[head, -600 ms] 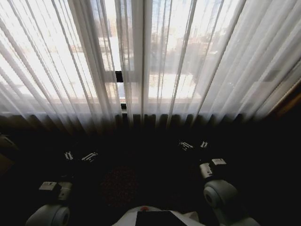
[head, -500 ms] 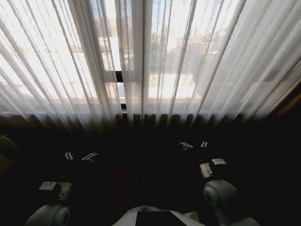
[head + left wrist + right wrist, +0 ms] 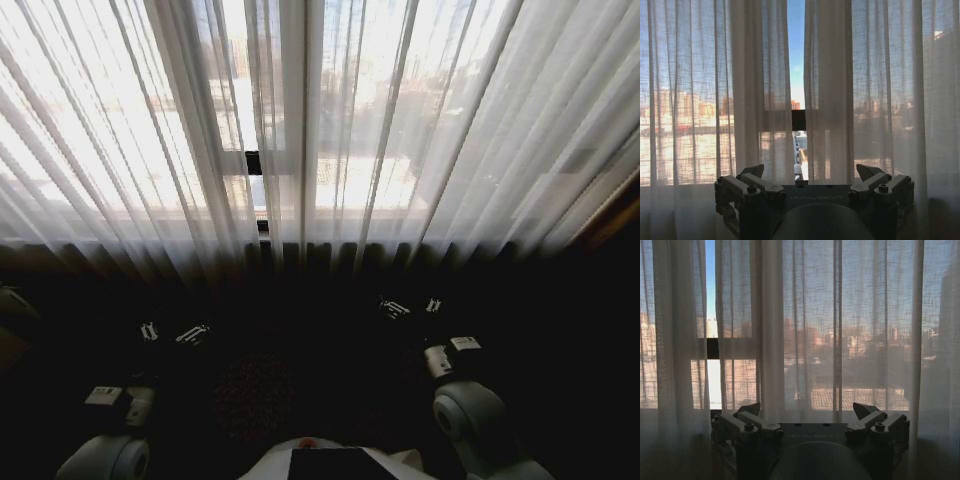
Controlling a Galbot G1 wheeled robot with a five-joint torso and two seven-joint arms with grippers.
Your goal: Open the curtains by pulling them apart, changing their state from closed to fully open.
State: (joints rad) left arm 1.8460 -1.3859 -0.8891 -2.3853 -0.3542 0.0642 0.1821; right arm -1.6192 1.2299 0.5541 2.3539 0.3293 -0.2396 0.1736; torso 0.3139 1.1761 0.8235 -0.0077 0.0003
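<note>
Hanging across the whole window, the curtains (image 3: 150, 150) were almost closed, their two sheer cream panels meeting near the middle of the head view with just a thin slit between them. Through that slit a piece of the black window frame (image 3: 253, 162) showed, and the left wrist view gave the same gap as a narrow strip of blue sky between the panel edges (image 3: 765, 90). In the right wrist view the gap lay off to one side, with pleated fabric (image 3: 840, 330) covering the rest.

Compared with the head view of about half a second before, very little differed: the curtains hung the same, the gap was no wider, and the camera had not shifted. The left tool (image 3: 168, 333) sat a touch lower in the picture than it had, a very slight move; the right tool (image 3: 410, 308) was where it had been.

Both tools were low in the dark strip below the lit fabric, the left on the robot's left side and the right on its right, each short of the curtains and touching nothing. In its wrist view the left tool (image 3: 810, 175) was released, its fingers (image 3: 752, 172) spread wide with bare cloth behind the space between them. The right tool (image 3: 807, 412) stood the same way, fingers (image 3: 865, 411) apart and grasping nothing.
</note>
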